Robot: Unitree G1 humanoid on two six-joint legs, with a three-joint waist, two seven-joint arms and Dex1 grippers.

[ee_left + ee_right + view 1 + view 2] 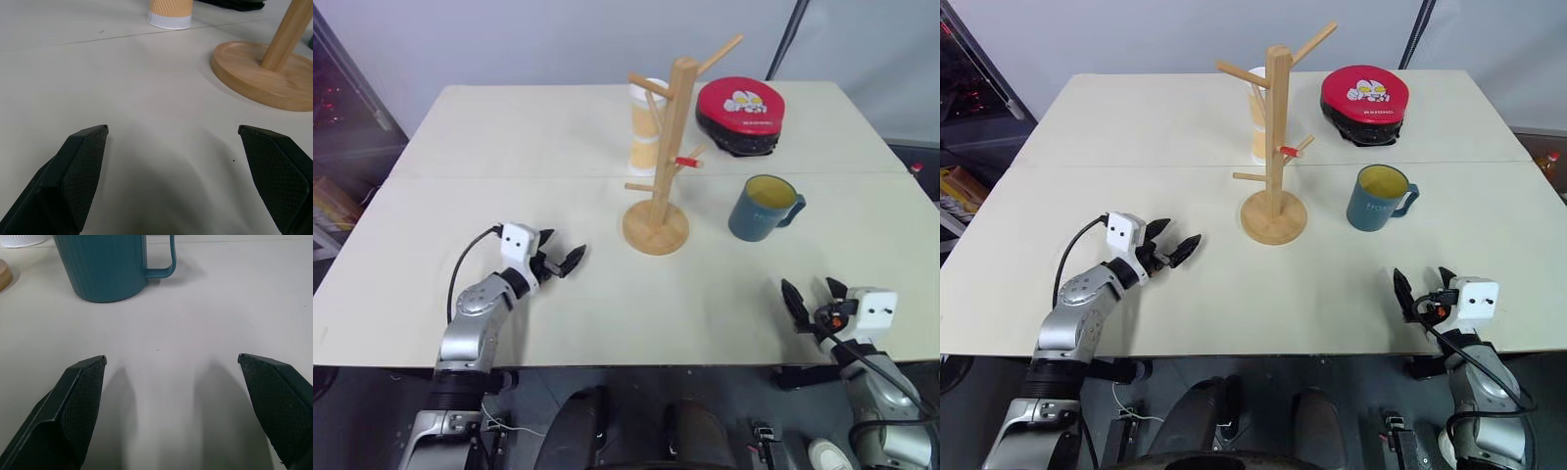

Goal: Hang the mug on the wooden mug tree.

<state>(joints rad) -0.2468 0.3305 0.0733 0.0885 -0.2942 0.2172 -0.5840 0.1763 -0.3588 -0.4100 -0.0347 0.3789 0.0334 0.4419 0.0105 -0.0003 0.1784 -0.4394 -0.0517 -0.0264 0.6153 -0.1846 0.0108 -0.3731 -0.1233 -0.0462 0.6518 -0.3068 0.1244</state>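
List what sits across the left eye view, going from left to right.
left gripper → wooden mug tree → mug → right gripper. The striped cup overlaps the tree and the red-lidded case sits above the mug, so both are left out.

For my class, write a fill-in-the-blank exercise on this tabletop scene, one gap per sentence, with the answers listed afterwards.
1. The mug stands upright on the ____.
2. The inside of the mug is ____.
3. One peg of the wooden mug tree has a ____ tip.
4. Both the left gripper and the right gripper have their fingers ____.

Answers: table; yellow; red; open
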